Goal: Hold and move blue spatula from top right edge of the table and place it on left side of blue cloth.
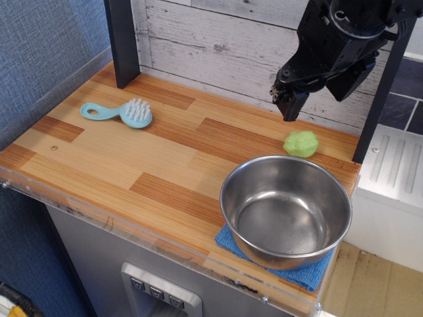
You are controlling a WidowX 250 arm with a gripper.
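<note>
The blue spatula (121, 113), a light-blue brush with pale bristles, lies flat at the far left of the table (99, 165), its handle pointing left. The blue cloth (305, 273) lies at the front right corner, mostly covered by a steel bowl (285, 210) standing on it. My gripper (317, 104) hangs in the air at the back right, above and just right of a green lumpy ball (301, 143). Its jaws look apart and hold nothing. It is far from the spatula.
A dark post (122, 43) stands at the back left and another (383, 86) at the back right. A white plank wall (211, 46) runs behind the table. The clear plastic front edge (132, 228) borders the table.
</note>
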